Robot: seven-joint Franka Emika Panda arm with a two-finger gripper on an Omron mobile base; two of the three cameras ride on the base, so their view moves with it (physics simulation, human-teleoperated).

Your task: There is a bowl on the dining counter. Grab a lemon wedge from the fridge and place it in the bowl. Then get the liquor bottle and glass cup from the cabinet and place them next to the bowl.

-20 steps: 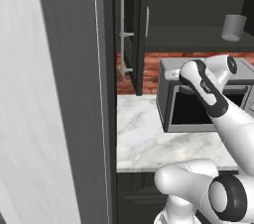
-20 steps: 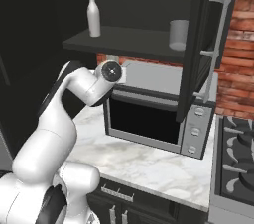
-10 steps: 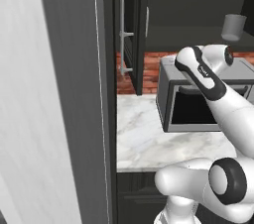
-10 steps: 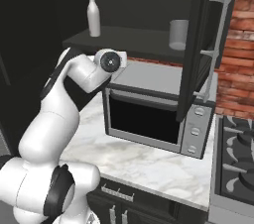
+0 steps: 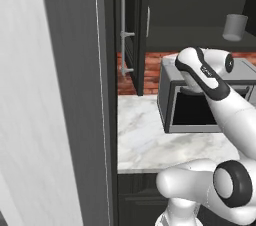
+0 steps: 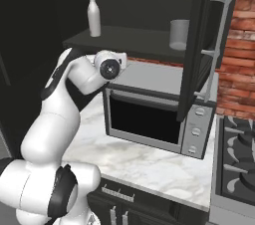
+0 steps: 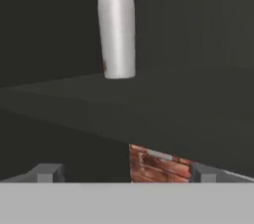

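A: Two task items we list on the dark open-cabinet shelf (image 6: 134, 40): a tall pale-grey liquor bottle (image 6: 93, 14) standing upright at the left, and a grey cylindrical glass cup (image 6: 179, 34) well apart at the right.

B: We add the white arm's two-finger gripper (image 7: 124, 173), fingers (image 7: 45, 172) spread wide, holding nothing, below the shelf edge, facing the bottle. Under the shelf sits a steel toaster oven on the marble counter (image 6: 149, 164).

Pale grey liquor bottle (image 7: 116, 25), red-brick wall (image 6: 238, 64)
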